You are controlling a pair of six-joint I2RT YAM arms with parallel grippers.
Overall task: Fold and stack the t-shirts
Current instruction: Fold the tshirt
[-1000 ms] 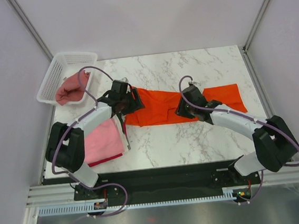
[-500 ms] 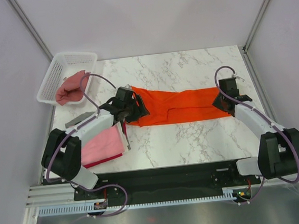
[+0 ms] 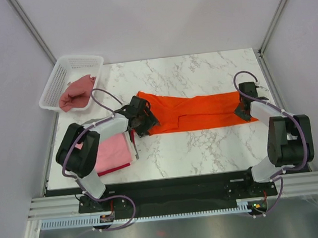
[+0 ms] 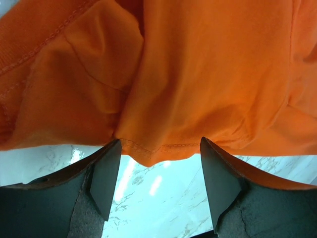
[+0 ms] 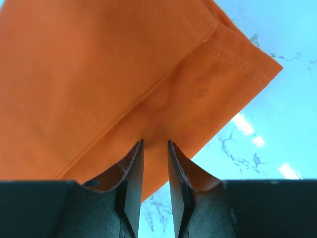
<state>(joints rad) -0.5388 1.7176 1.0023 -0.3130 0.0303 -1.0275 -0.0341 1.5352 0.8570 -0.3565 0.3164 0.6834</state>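
A bright orange t-shirt (image 3: 197, 111) lies stretched out left to right across the marble table. My left gripper (image 3: 143, 120) is at its left end, open, with the shirt's hem (image 4: 158, 148) just at the fingertips and the jaws wide apart (image 4: 159, 143). My right gripper (image 3: 243, 112) is at the shirt's right end, its jaws nearly together on the orange cloth near a corner (image 5: 155, 143). A folded light pink t-shirt (image 3: 112, 150) lies on a red one at the front left. A dusty rose t-shirt (image 3: 76, 93) sits in the basket.
The white mesh basket (image 3: 59, 78) stands at the back left corner. Bare marble (image 3: 207, 148) shows in front of and behind the orange shirt. Grey walls enclose the table on three sides.
My right gripper has moved from the shirt's middle out to its right end, and the orange shirt lies about as it did before. My left gripper shifted slightly toward the near side.
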